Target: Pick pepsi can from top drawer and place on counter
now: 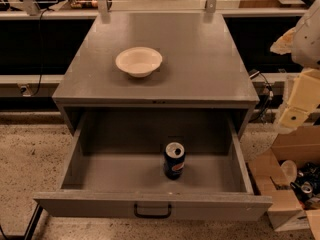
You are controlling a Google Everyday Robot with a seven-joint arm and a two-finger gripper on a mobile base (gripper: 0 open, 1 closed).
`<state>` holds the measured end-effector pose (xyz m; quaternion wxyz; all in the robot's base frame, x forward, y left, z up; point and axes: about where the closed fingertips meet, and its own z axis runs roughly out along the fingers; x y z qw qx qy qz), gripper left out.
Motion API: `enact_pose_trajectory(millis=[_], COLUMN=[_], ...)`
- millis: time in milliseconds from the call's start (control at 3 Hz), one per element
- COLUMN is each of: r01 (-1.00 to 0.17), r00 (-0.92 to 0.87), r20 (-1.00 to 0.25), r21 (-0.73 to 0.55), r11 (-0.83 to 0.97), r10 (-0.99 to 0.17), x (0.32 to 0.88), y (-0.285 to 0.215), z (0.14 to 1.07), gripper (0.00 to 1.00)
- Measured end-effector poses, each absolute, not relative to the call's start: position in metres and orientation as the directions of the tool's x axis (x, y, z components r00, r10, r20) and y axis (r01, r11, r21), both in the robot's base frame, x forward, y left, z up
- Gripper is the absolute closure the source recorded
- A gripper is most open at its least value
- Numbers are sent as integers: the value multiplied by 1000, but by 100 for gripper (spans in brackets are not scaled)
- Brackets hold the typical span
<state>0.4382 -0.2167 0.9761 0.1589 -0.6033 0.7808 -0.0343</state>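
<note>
The pepsi can (174, 160), dark blue with a silver top, stands upright inside the top drawer (95, 204), near the middle and a little toward the front. The drawer is pulled fully open, with its dark handle (152, 211) at the front centre. The grey counter (205, 59) forms the cabinet top above it. My gripper (296, 106) hangs at the right edge of the camera view, beside the cabinet and above the floor, well to the right of the can and holding nothing that I can see.
A white bowl (139, 61) sits on the counter, left of centre. An open cardboard box (290, 184) with cans and scraps stands on the floor at the drawer's right. A shelf rail (160, 4) with metal posts runs behind the cabinet.
</note>
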Motion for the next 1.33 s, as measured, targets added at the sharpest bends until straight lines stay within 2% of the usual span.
enact_pose_trajectory(millis=[333, 667, 1333], r01=[-930, -927, -955], r00=[-222, -211, -117], r20=[-211, -283, -581], r21=[-248, -247, -157], r11=[271, 284, 252], r10=[-952, -936, -805], x=[439, 441, 405], y=[-216, -208, -160], z=[976, 959, 828], gripper=[0, 0, 0])
